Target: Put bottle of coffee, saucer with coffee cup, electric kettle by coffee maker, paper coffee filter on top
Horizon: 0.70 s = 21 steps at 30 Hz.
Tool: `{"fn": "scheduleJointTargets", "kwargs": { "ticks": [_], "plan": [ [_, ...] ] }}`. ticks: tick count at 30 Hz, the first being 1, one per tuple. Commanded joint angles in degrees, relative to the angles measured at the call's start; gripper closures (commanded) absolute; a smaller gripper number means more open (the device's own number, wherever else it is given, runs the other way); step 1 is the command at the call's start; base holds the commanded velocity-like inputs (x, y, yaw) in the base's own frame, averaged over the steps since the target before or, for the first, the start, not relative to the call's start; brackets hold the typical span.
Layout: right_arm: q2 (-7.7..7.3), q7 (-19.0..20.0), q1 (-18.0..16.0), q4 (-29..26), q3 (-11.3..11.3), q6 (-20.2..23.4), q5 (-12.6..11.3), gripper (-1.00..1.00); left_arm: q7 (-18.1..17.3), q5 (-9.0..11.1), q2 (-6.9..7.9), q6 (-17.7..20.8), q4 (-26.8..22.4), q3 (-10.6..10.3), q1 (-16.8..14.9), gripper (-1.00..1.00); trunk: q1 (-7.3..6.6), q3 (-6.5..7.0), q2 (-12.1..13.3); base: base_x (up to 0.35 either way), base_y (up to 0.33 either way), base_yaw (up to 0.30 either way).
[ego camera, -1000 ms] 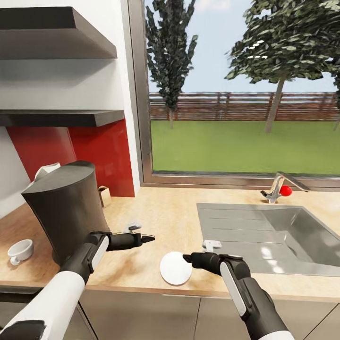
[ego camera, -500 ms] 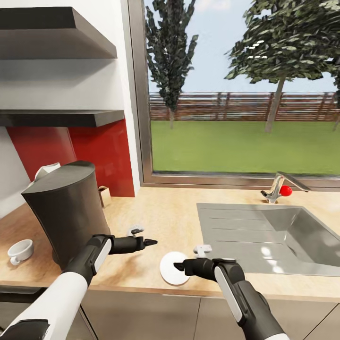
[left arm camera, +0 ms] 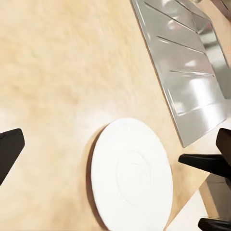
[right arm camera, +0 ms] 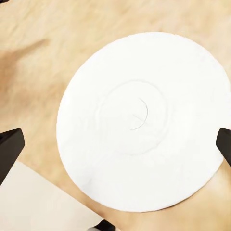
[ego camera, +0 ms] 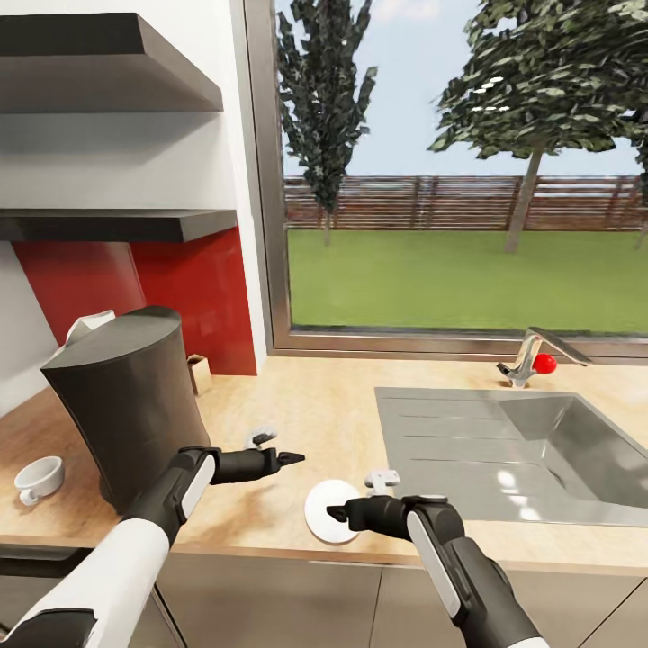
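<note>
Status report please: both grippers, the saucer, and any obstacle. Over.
Right gripper open, poised over the saucer, no grip. Left gripper open, empty, above bare countertop. Saucer flat near the counter's front edge. Nothing between gripper and saucer.

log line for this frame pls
phase: reaching for saucer | right gripper: jaws open, over saucer near counter front edge | left gripper: open, holds nothing | coffee cup: left of coffee maker, off saucer
</note>
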Motion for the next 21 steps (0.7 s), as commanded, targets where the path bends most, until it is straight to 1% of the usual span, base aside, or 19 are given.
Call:
{"fn": "scheduleJointTargets", "kwargs": {
  "ticks": [1,6,7,9,11,14,15,16,21],
  "plan": [
    [0.02,0.3,-0.1,0.0,-0.1,0.3,0.1,-1.0,-0.1,0.2,-0.08,0.3,0.0,0.1,-0.1,-1.0,0.04,-0.14,-0.1,0.0,0.0,0.0],
    [-0.02,0.6,0.0,0.3,-0.1,0.3,0.1,-1.0,-0.2,0.2,-1.04,0.3,0.0,0.0,-0.1,-1.0,0.04,-0.14,-0.1,0.0,0.0,0.0],
    [-0.15,0.7,0.0,0.7,-0.1,0.3,0.1,-1.0,-0.2,0.2,-1.22,0.3,0.0,0.0,-0.1,-1.0,0.04,-0.14,-0.1,0.0,0.0,0.0],
    [-0.98,1.4,0.0,1.4,-0.1,0.3,0.1,-1.0,-0.2,0.2,-1.4,0.3,0.0,0.0,-0.1,-1.0,0.04,-0.14,-0.1,0.0,0.0,0.0],
    [-1.85,3.5,0.0,1.7,-0.1,0.3,0.1,-1.0,-0.2,0.2,-1.47,0.3,0.0,0.0,-0.1,-1.0,0.04,-0.14,-0.1,0.0,0.0,0.0],
    [-3.52,8.7,0.0,2.0,-0.1,0.2,0.2,-1.0,-0.2,0.2,-1.51,0.3,0.0,0.0,-0.1,-1.0,0.04,-0.14,-0.1,0.0,0.0,0.0],
    [-3.76,9.6,0.0,2.0,-0.1,0.2,0.2,-1.0,-0.2,0.2,-1.51,0.3,0.0,0.0,-0.1,-1.0,0.04,-0.14,-0.1,0.0,0.0,0.0],
    [-4.41,11.9,0.0,2.1,-0.1,0.2,0.4,-1.0,-0.2,0.2,-1.57,0.3,0.0,-0.1,-0.1,-1.0,0.04,-0.14,-0.1,0.0,0.0,0.0],
    [-4.78,13.0,0.0,2.1,-0.1,0.3,0.6,-1.0,-0.1,0.2,-2.42,0.2,0.3,-0.1,-0.1,-1.0,0.04,-0.14,-0.1,0.0,0.0,0.0]
  ]
}}
